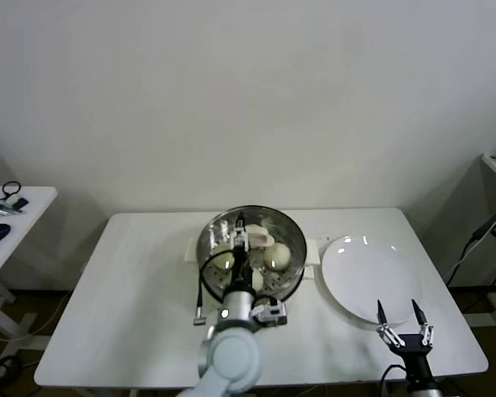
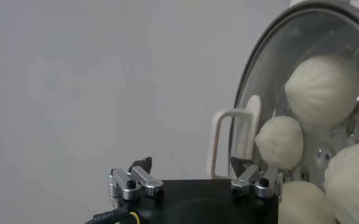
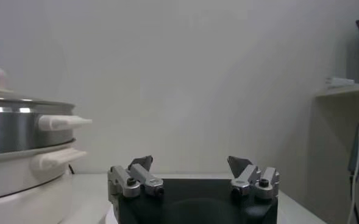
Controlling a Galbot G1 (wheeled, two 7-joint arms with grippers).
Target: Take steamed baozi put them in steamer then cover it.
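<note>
Left hand [image 1: 236, 236] comes first, reaching from the front edge of the worktop [image 1: 132, 289] over the near rim of the steamer [image 1: 211, 269]. It is released, its fingers spread wide with nothing between them. In the left wrist view [image 2: 191, 167] they stand apart, one just beside the lid's handle.

The white worktop carries everything. The steamer sits at its middle, toward the back edge. A flat white plate [image 1: 364, 273] lies beside the pot on the right and is bare.

The cover [image 2: 258, 73] rests on the steamer. The right wrist view shows its handle standing above the pot's rim [image 3: 21, 131].

Through the glass, 4 baozi [image 2: 322, 88] lie on the tray inside. Only about 3 can be made out from the head view [image 1: 277, 255].

The right hand [image 1: 403, 318] is parked at the front right corner, open and empty, well apart from the pot [image 3: 191, 164].

The job looks nearly done, and what remains is getting the left hand clear. The risk is that a finger catches the handle [image 2: 231, 143] on the way out and drags the cover askew or tips it off the rim. I cannot tell whether the cover sits level all round. If it is perched on a bun, a light knock might slide it.
</note>
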